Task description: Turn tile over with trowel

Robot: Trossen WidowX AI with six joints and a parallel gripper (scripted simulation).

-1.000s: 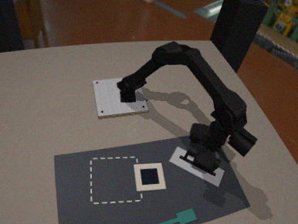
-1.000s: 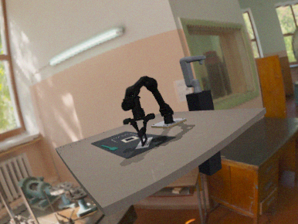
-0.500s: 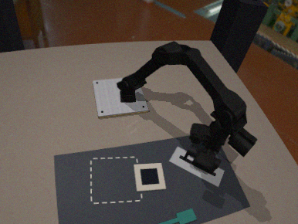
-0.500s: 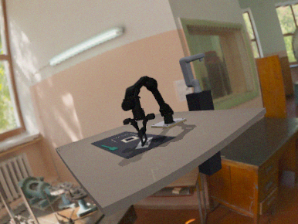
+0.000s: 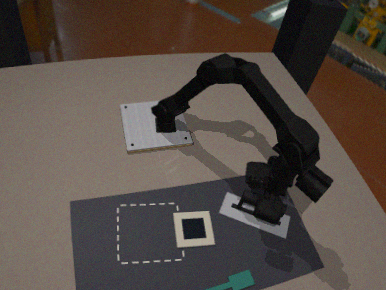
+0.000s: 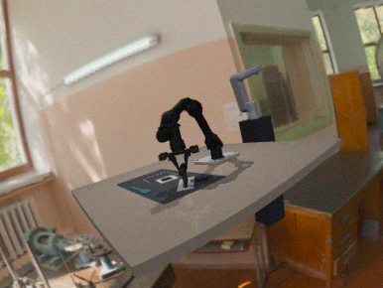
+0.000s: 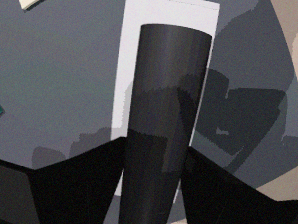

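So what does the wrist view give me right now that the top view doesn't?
Only the wrist view shows the dark cylindrical trowel handle clamped between the gripper fingers, over the pale blade.

Only the top view shows the dashed outline, the tile lying just outside it, dark marked square up, and the arm's base plate.

Both show the mat, a tile corner and the teal patch.

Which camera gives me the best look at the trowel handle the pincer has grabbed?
The wrist view: the dark trowel handle fills the frame between the pincer fingers. From the top, the arm hides it, leaving only the pale blade. The exterior view is too distant.
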